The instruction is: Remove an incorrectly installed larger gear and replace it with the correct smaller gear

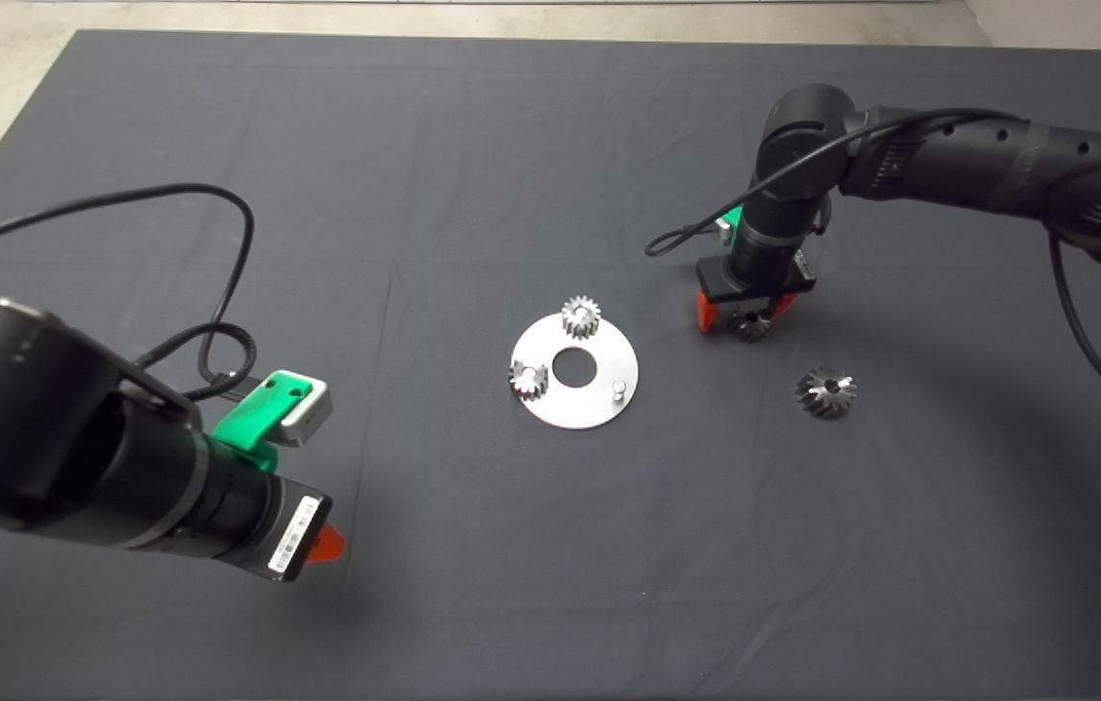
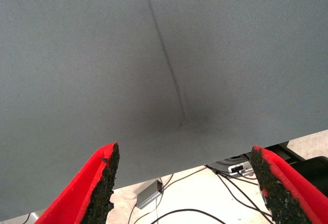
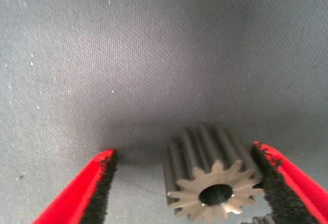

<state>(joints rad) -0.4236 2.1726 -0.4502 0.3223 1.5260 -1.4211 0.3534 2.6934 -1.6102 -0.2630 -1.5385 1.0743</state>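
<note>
The smaller gear (image 3: 212, 183) is a dull grey steel spur gear with straight ridged teeth along its side and a dark round centre hole. It lies on the woven dark mat (image 1: 511, 146) covering the desk, to the right of the plate. The right gripper (image 1: 748, 316) stands over it, pointing down from the black arm that reaches in from the right. Its red fingers (image 3: 77, 193) with rough black pads are spread. One pad touches the gear's teeth; the other stands clear of it, so the gear is not yet clamped.

The larger gear (image 1: 825, 392) lies on the mat nearer the front and to the right of that gripper, apart from it. It is conical, with slanted teeth and a central hole.

In the middle of the mat lies a flat, shiny round steel plate (image 1: 599, 399) with a large centre hole. Two small steel gears sit on it, one at the far edge (image 1: 581, 316) and one at the left edge (image 1: 528, 378). A short bare pin (image 1: 617, 388) stands at its right side.

The left gripper (image 2: 184, 183) hangs at the lower left, its fingers spread wide and holding nothing, over the fine-weave mat near its edge; cables lie on the pale floor beyond.
</note>
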